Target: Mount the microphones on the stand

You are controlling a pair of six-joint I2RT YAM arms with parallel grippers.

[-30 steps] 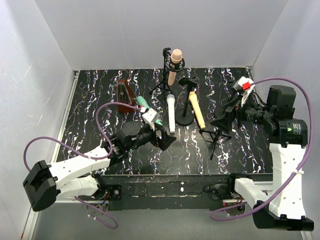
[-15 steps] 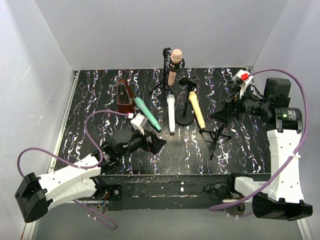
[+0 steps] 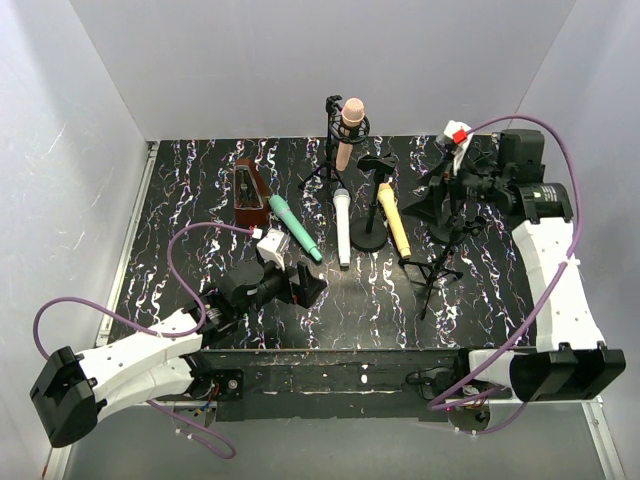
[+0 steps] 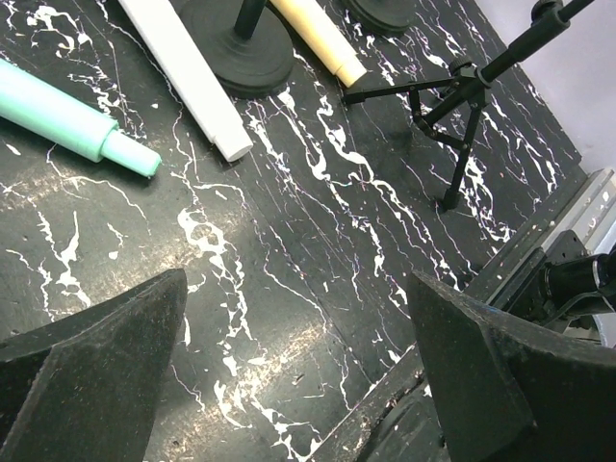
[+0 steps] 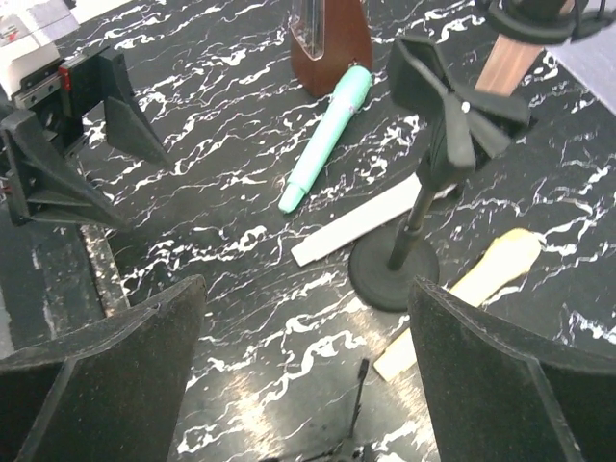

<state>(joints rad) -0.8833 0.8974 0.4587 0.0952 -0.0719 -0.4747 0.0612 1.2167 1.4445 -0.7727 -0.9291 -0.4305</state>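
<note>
Both pairs of jaws stand wide apart and empty: the left jaws low over the counter near its front, the right jaws raised at the right side. I count 4 mics. 1, the pink mic, sits upright in the rear tripod. 3 lie flat mid-counter: teal mic, white mic, yellow mic. I count 4 stands for certain: 2 tripods, the front tripod bare, and 2 round-base stands, the middle one with an empty clip. 1 brown block. I judge a pickup is next: lower onto a lying mic and close across its barrel.
</note>
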